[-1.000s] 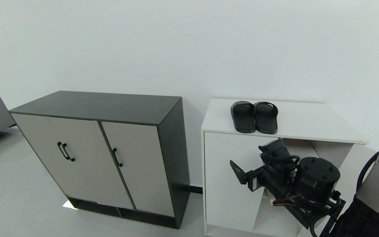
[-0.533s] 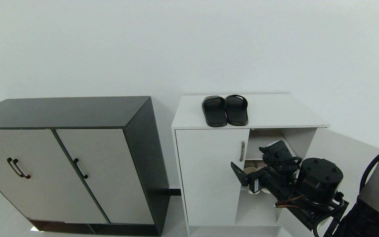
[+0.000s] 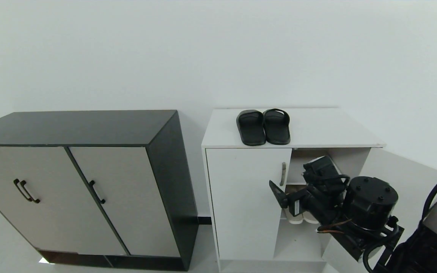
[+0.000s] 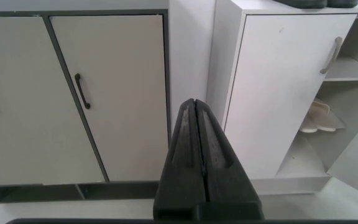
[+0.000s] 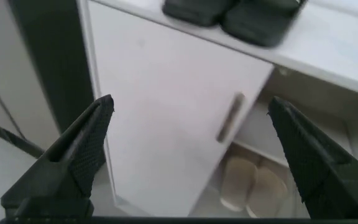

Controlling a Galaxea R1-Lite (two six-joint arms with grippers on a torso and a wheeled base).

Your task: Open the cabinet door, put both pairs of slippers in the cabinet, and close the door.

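Head view gives you the black slippers (image 3: 263,127) side by side on top of the white cabinet (image 3: 328,131), above its shut left door (image 3: 245,197). The cabinet's right half stands open, and a pale pair (image 3: 302,218) lies on a lower shelf inside, partly hidden by your right arm. The door's handle (image 3: 283,174) sits at its inner edge. Your right gripper (image 5: 191,104) hangs in front of the cabinet near that handle, fingers wide apart and empty. Your left gripper (image 4: 194,106) has its fingers pressed together, holding nothing, well back from the furniture and aimed at the gap between the white cabinet and a dark cabinet (image 3: 89,127) just left of it, whose three grey doors are shut
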